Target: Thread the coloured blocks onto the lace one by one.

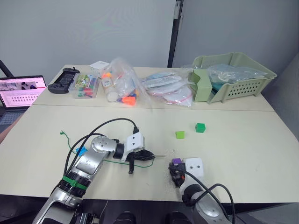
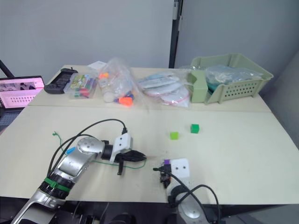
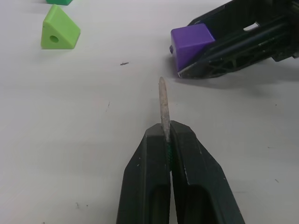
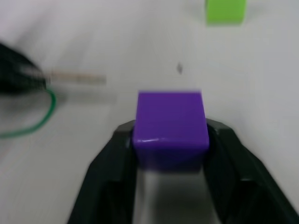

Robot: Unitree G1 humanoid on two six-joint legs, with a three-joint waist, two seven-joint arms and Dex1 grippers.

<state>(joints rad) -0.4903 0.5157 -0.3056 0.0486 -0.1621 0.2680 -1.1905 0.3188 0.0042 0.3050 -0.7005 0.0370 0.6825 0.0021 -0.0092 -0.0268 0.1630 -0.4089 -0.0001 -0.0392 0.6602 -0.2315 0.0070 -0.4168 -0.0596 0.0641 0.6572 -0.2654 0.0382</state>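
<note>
The lace (image 1: 140,164) is a thin green cord ending in a stiff pale tip (image 3: 163,105). The left tool (image 3: 166,138) is clenched on it just behind that tip, which juts out past the fingertips and points toward a purple block (image 4: 171,123). That block is a smooth cube grasped between the two fingers of the right tool (image 4: 171,135), low over the table (image 1: 243,140) near its front edge. From the left tool the cord loops back along the arm, and its far end (image 1: 63,134) lies on the table to the left. A bright blue block (image 1: 81,151) sits beside the left arm. A light green block (image 1: 180,135) and a dark green block (image 1: 200,128) rest apart from each other on open table beyond the right tool.

The table is pale cream with a seam across it; a grey wall stands behind. Along the far side lie a black controller (image 1: 62,80), a clear box of coloured pieces (image 1: 85,87), clear plastic bags of toys (image 1: 122,84), flat bagged items (image 1: 170,88) and a pale green basket (image 1: 233,77). A laptop (image 1: 21,91) with a lit screen stands at far left.

The left wrist view shows a round hole in one face of the light green block (image 3: 58,30), which looks wedge-shaped there, and a corner of the dark green block (image 3: 60,2). The right wrist view shows the cord's curve (image 4: 32,123) beside the pale tip (image 4: 77,78).
</note>
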